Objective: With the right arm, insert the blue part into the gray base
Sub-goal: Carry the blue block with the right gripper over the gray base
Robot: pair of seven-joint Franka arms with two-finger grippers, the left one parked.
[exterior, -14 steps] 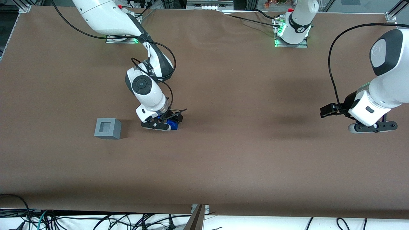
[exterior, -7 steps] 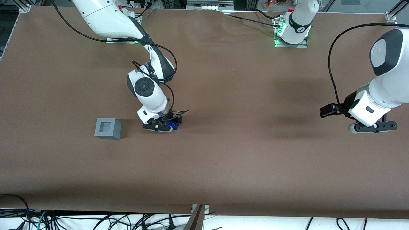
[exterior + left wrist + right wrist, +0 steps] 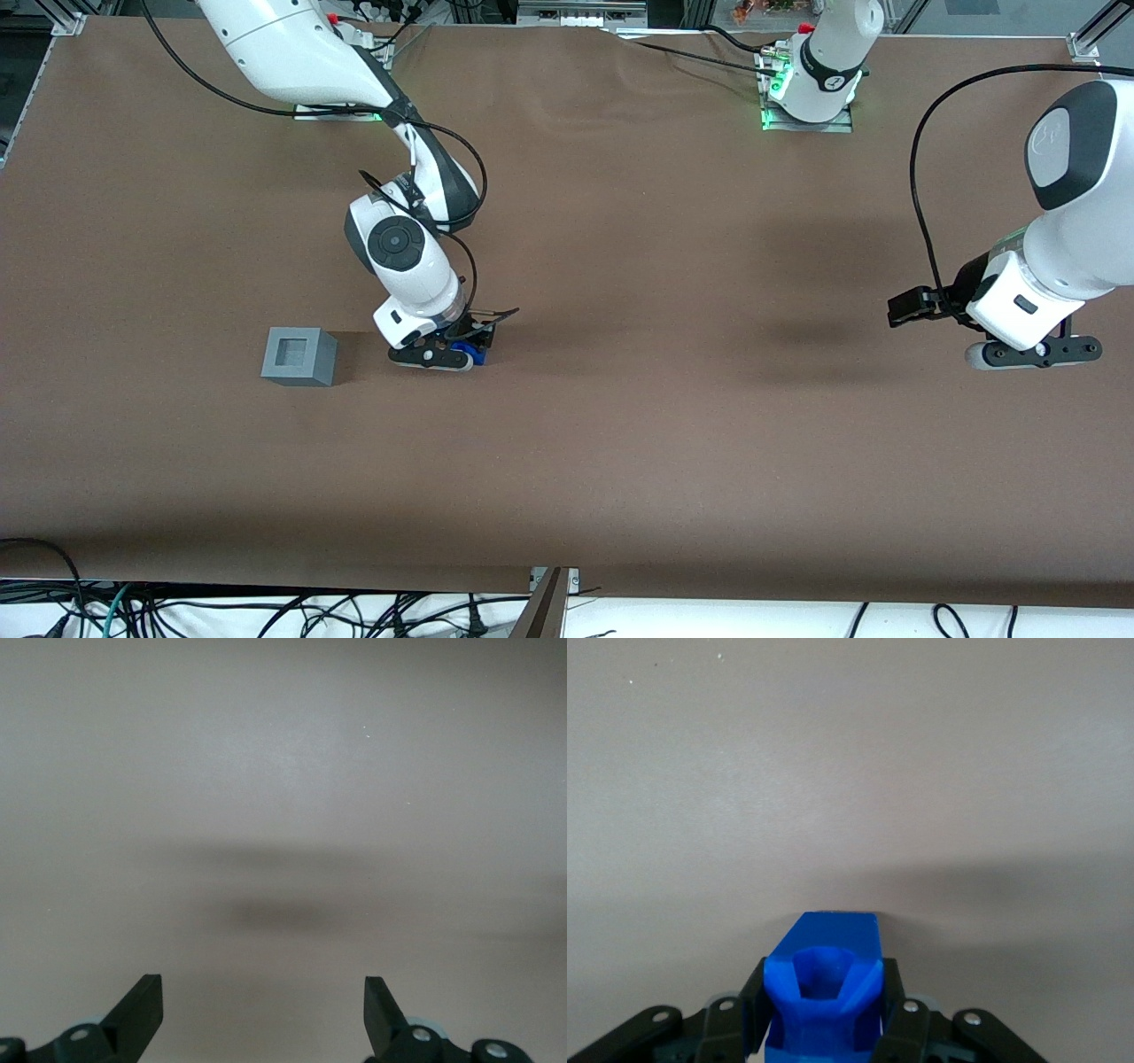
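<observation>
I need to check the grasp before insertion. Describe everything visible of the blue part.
The blue part is a small deep-blue chunk of matte plastic with a hollow, roughly hexagonal socket in one face. It sits clamped between the fingers of the gripper, above the brown table, beside the gray base but apart from it, not yet inserted.
</observation>
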